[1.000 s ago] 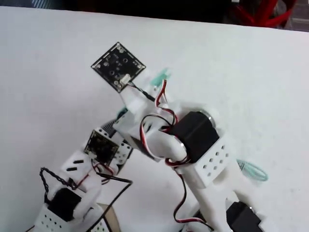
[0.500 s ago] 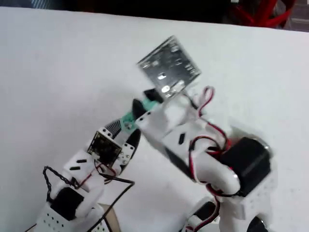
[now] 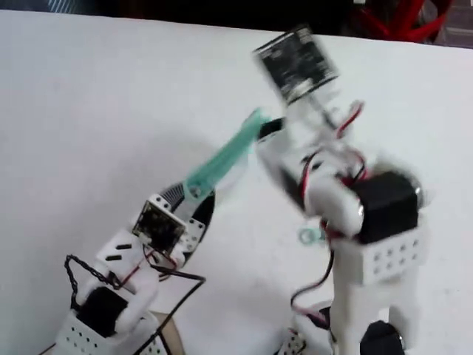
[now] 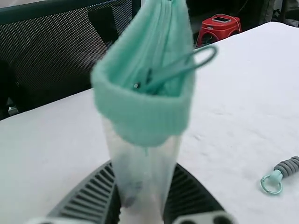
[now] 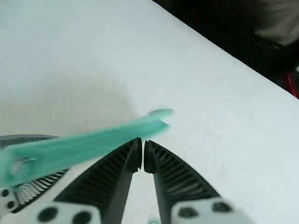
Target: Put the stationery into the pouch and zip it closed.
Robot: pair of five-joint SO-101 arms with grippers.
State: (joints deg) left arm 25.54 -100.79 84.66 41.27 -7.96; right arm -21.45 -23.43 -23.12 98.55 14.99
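Jutting from the clenching left claw (image 4: 142, 189) is a clear pouch (image 4: 142, 107) with a mint-green band; the right claw (image 5: 142, 148) is pinched closed.

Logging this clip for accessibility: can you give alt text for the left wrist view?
A clear pouch with a mint-green top, clamped in the left gripper, juts out over a white table. A grey cord with a green ring lies on the table nearby.

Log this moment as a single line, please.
left jaws: shut on pouch | right jaws: shut beside pouch's far end | teal-ringed cord: loose on table
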